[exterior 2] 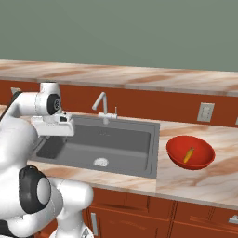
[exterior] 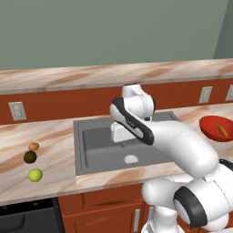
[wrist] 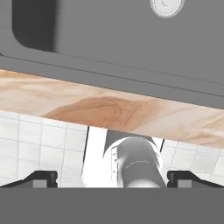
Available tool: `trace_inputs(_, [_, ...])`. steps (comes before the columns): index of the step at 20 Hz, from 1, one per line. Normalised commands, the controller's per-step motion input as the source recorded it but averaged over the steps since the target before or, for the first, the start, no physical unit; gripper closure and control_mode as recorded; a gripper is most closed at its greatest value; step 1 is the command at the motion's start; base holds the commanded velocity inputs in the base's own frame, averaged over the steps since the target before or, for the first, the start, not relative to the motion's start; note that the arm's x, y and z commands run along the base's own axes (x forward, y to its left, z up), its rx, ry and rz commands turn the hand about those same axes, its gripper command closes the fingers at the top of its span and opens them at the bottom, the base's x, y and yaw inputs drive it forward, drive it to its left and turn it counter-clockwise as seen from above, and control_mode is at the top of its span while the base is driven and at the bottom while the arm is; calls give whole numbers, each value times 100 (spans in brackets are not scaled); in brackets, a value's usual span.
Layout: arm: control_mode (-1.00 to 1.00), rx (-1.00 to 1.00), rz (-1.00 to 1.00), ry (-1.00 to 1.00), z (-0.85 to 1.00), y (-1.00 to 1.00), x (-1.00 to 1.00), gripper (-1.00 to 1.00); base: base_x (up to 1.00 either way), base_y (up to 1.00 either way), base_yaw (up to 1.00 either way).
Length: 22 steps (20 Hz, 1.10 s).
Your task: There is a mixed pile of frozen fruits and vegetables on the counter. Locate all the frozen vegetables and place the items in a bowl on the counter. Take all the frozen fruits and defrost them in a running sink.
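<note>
We see no words or labels to read anywhere.

The biggest thing is the tabletop (exterior: 50, 141), marbled in beige and pink, over reddish-brown cabinets (exterior 2: 139, 218). Set into it is the dark grey sink (exterior: 98, 145) with a round pale drain (exterior: 131, 159). A thin silver faucet (exterior 2: 101, 106) stands at the back edge of the sink. The robot's white arm (exterior: 182, 145) reaches over the sink and hides the faucet in the left base view.

To the right of the sink sits the red bowl (exterior 2: 190, 152). The orange carrot (exterior 2: 188, 154) lies inside it. In the left base view the bowl is cut off by the picture's edge.

To the left of the sink, three small balls rest on the tabletop in a short row. The yellow-green ball (exterior: 35, 174) is nearest the front. The dark brown ball (exterior: 30, 157) is behind it. The small orange ball (exterior: 33, 146) is farthest back, touching or just beside the brown one.

The end effector (wrist: 112, 179) hangs above the front rim of the sink. Its two fingertips (wrist: 41, 178) are wide apart, with nothing between them. We see little of them beyond their dark ends.

White wall outlets (exterior: 17, 110) sit on the back panel.
</note>
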Motion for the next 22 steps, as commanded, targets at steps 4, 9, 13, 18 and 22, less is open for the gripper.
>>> trace_inputs(4, [-100, 0, 12, 28, -14, 92, 12, -100, 0, 0, 0])
trace_inputs(9, [-100, 0, 8, 31, -1, 97, 18, -100, 0, 0, 0])
trace_inputs(13, [-100, 0, 8, 30, 0, 96, 19, -100, 0, 0, 0])
trace_inputs(18, [-100, -6, 2, 13, -11, 92, 5, -100, 0, 0, 0])
trace_inputs(22, [-100, -8, 0, 8, -12, 88, 2, -100, 0, 0, 0])
